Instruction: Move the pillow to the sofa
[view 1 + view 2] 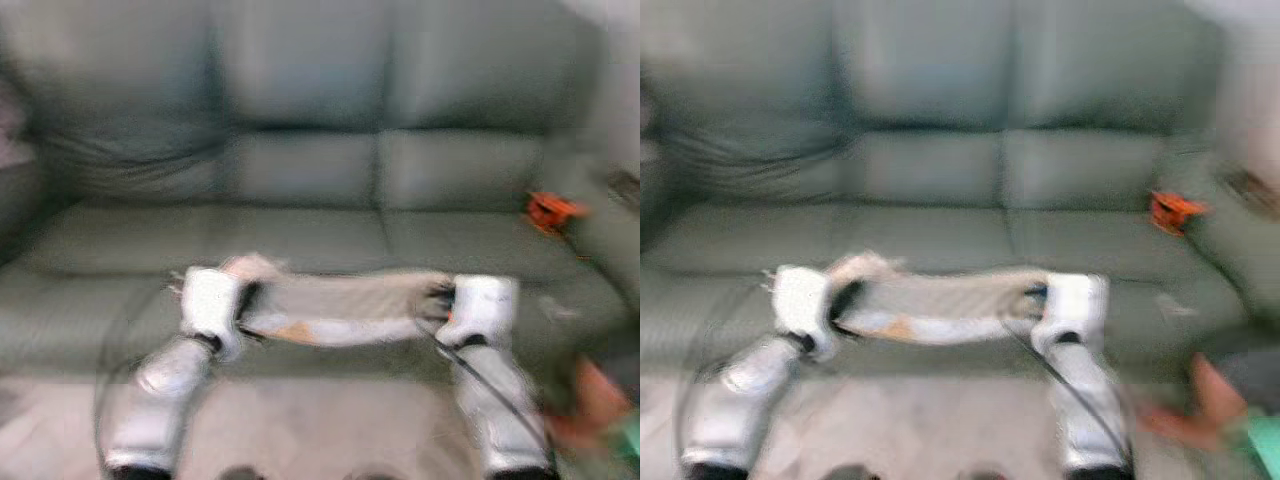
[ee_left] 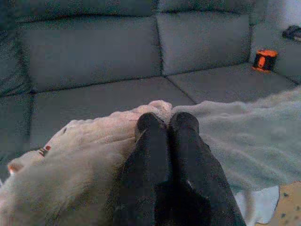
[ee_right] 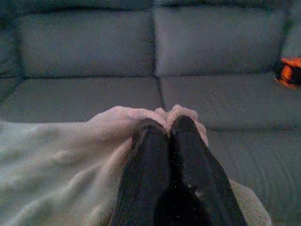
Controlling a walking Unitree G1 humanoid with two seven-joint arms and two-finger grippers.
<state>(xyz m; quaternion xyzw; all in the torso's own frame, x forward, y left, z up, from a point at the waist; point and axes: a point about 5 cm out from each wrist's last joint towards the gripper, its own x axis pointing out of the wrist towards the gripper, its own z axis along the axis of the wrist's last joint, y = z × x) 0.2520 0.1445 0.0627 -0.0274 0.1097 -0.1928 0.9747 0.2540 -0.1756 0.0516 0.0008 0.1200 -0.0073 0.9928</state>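
Observation:
A pale, cream pillow (image 1: pixel 335 308) hangs stretched between my two grippers in front of the grey sofa (image 1: pixel 300 170). My left gripper (image 2: pixel 167 123) is shut on the pillow's (image 2: pixel 80 155) left end. At the other end my right gripper (image 3: pixel 164 126) is shut on a bunched fold of the pillow (image 3: pixel 61 160). The head views are blurred. The pillow is held just before the front edge of the seat cushions (image 1: pixel 930 235), above the floor.
A small orange object (image 1: pixel 552 210) lies on the right seat cushion near the sofa's right armrest (image 1: pixel 610 230). At the lower right edge a person's hand (image 1: pixel 1205 405) and a teal sleeve show. Pale floor (image 1: pixel 320 430) lies under my arms.

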